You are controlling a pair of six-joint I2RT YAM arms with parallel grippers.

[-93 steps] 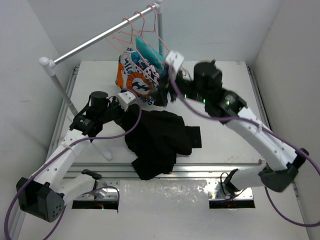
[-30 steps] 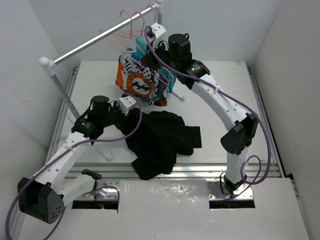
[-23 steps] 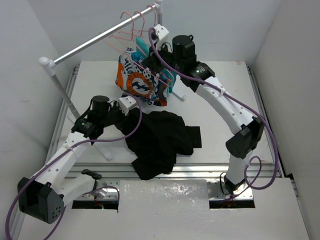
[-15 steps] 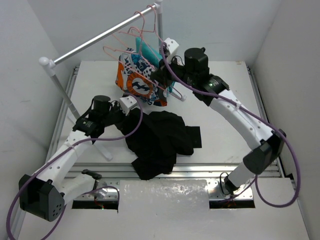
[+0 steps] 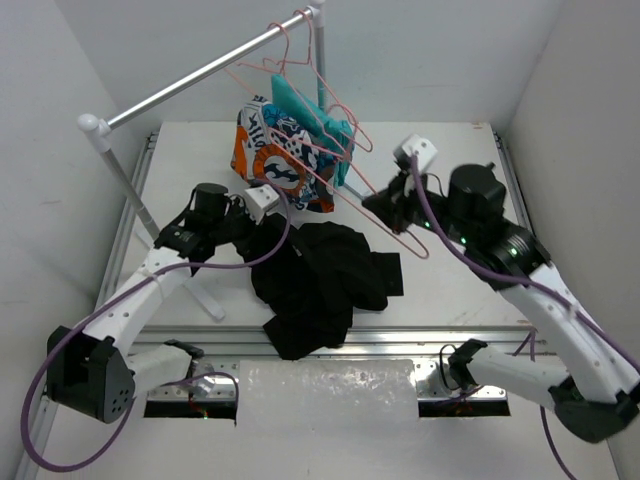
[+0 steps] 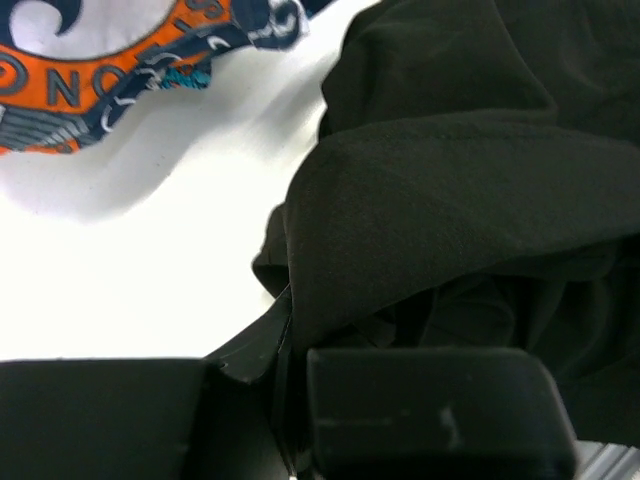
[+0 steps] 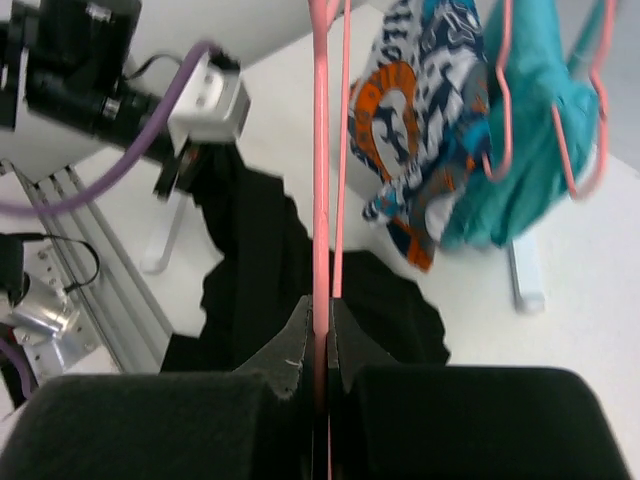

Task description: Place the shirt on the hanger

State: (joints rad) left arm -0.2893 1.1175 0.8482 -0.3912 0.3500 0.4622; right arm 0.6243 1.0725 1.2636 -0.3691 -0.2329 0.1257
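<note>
The white table (image 5: 440, 300) carries a crumpled black shirt (image 5: 320, 280) near its middle. A clothes rack (image 5: 200, 72) stands across its far left part.

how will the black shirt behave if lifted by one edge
The crumpled black fabric shirt lies in soft folds, so it will probably hang limp, not hold shape. Heaped up, its lower layers likely drag across the white table.

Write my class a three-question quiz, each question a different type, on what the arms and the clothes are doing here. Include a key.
1. True or false: the right gripper is shut on the hanger.
2. The shirt lies: A on the table, B on the hanger, C in a box.
3. Fill in: the patterned garment hangs from the ____.
Key: 1 true; 2 A; 3 rail.
</note>
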